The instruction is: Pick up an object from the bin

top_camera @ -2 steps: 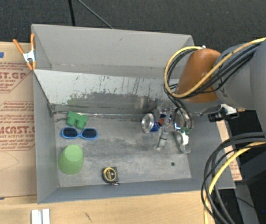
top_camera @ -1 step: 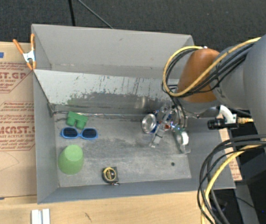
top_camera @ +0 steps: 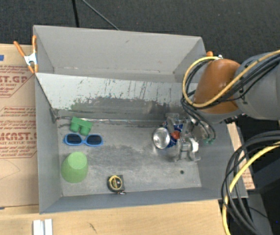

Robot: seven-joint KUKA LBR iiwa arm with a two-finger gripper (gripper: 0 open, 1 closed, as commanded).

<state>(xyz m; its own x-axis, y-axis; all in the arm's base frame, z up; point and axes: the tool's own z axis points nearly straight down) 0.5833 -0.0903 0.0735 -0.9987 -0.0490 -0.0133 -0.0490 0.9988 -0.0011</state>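
My gripper (top_camera: 187,148) is low in the right part of the bin, close to the floor. Right beside it, on its left, lies a small can-like thing (top_camera: 161,138) with a shiny silver round end and a blue and red side. The gripper touches or overlaps that blue and red side; whether it holds the thing is hidden. A small round yellow and black tape measure (top_camera: 115,182) lies near the bin's front wall, well to the gripper's left.
On the left side of the bin stand a green upturned cup (top_camera: 74,167), blue toy sunglasses (top_camera: 83,140) and a green block (top_camera: 80,125). The arm with its orange cover and yellow cables comes in over the right rim.
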